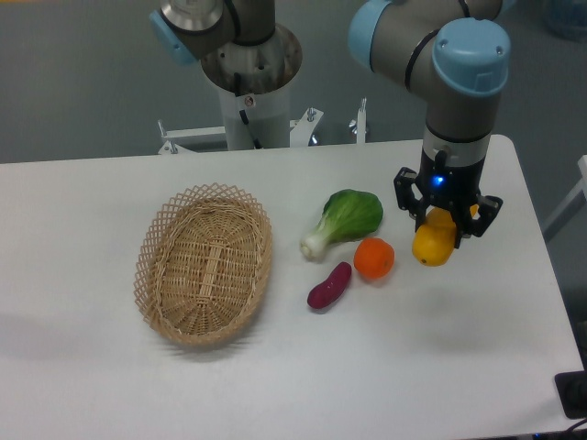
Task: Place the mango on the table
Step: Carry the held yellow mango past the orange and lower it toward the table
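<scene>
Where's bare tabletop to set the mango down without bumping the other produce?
The gripper holds the mango just right of the orange. Bare table lies toward the front and right edges. It is crowded left of the mango, around the orange, eggplant and bok choy.
</scene>
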Tool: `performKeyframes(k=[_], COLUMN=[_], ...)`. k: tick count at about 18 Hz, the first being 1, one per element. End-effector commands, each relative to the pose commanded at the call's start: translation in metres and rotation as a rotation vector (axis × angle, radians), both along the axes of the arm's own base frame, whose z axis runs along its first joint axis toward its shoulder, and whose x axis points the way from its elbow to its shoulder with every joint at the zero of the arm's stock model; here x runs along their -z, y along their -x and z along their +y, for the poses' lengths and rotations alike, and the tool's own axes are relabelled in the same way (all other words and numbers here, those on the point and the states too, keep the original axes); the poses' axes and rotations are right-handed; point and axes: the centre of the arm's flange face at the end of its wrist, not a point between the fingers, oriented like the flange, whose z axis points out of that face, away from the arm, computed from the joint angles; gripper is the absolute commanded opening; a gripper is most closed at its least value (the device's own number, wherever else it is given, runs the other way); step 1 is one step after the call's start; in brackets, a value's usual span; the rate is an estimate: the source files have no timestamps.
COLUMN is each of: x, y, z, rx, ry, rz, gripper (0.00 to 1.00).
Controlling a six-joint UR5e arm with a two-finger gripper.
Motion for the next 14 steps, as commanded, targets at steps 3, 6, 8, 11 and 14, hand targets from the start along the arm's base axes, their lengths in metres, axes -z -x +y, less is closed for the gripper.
performKeyframes(k=[3, 6, 8, 11, 14], x=[0.01, 0.022, 0.034, 0.065, 0.101], y=[0.001, 0.0, 0.002, 0.012, 0.022], z=[0.01, 0.026, 0.036, 0.052, 0.069], rx=[-0.044, -0.079, -0.103, -0.097, -0.077], ry=[-0.019, -0.049, -0.068, -0.082, -0.11], rz=[0.007, 0.028, 0.039, 0.058, 0.103], gripper=[0.52, 0.52, 0.52, 0.52, 0.52])
